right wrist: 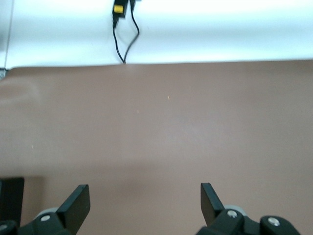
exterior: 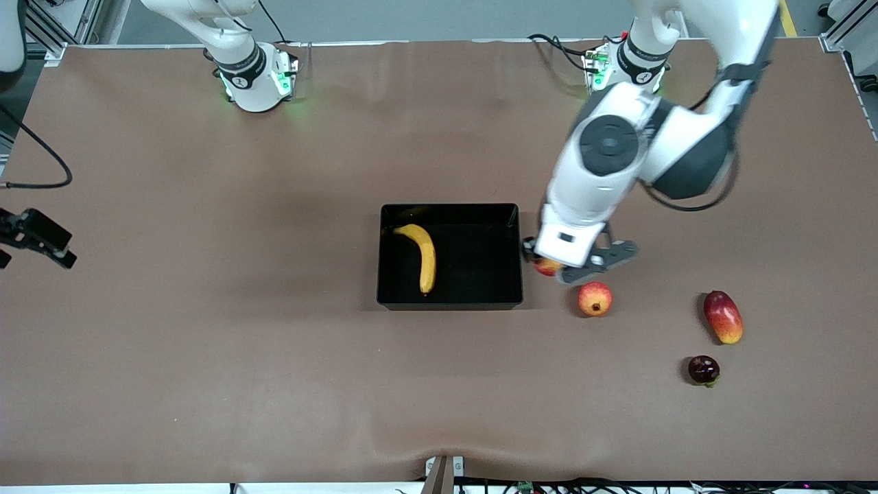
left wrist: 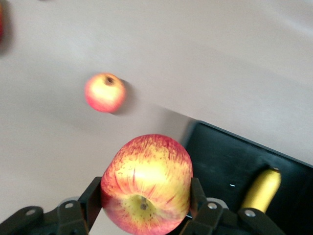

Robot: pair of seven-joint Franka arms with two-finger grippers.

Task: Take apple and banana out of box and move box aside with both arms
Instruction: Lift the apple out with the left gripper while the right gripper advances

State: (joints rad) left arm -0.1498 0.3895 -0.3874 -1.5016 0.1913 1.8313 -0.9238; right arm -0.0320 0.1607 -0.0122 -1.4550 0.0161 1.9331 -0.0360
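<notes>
The black box (exterior: pixel 449 207) stands mid-table with the yellow banana (exterior: pixel 422 255) lying in it. My left gripper (exterior: pixel 549 266) is shut on the red-and-yellow streaked apple (exterior: pixel 547 266) and holds it well above the table, near the box's wall toward the left arm's end. In the left wrist view the apple (left wrist: pixel 146 183) sits between the fingers (left wrist: pixel 90 200), with the box (left wrist: pixel 230 161) and the banana's end (left wrist: pixel 261 188) close by. My right gripper (exterior: pixel 38 240) is open and empty (right wrist: pixel 145 198), waiting over the right arm's end of the table.
A round red-orange fruit with a dark calyx (exterior: pixel 595 299) lies below the left gripper, nearer the front camera; it also shows in the left wrist view (left wrist: pixel 104 92). A red mango (exterior: pixel 722 316) and a dark purple fruit (exterior: pixel 703 370) lie toward the left arm's end.
</notes>
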